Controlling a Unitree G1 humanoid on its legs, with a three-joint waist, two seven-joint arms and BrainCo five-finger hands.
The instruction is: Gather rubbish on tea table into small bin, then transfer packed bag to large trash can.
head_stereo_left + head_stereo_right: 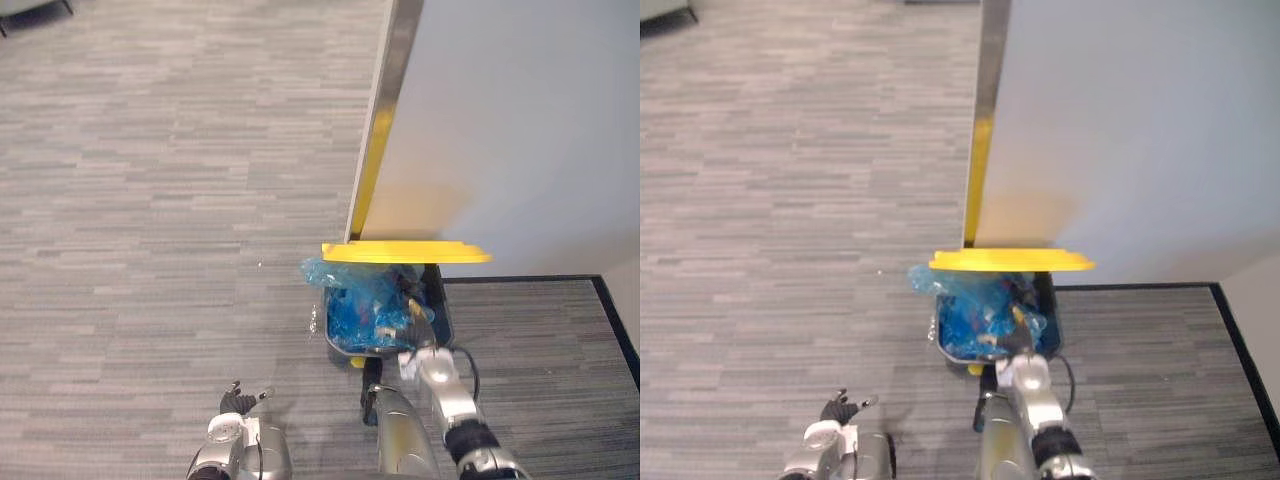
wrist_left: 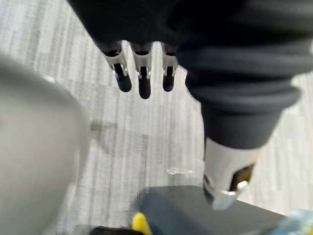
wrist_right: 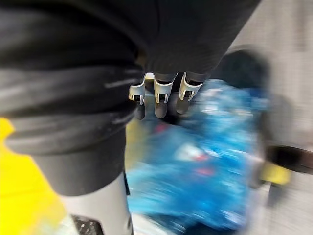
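A dark grey trash can (image 1: 441, 312) stands on the carpet against a wall, its yellow lid (image 1: 405, 252) raised upright behind it. A crumpled blue bag (image 1: 358, 305) of rubbish fills the can and spills over its left rim. My right hand (image 1: 426, 366) hovers at the can's near edge. In the right wrist view its fingers (image 3: 157, 100) are straight above the blue bag (image 3: 210, 166) and grip nothing. My left hand (image 1: 238, 401) hangs low to the can's left with relaxed fingers (image 2: 143, 78), holding nothing.
A white wall (image 1: 500, 130) with a metal and yellow edge strip (image 1: 383, 110) rises right behind the can. A black baseboard (image 1: 610, 305) runs along the right. Open grey carpet (image 1: 150, 200) stretches to the left and ahead.
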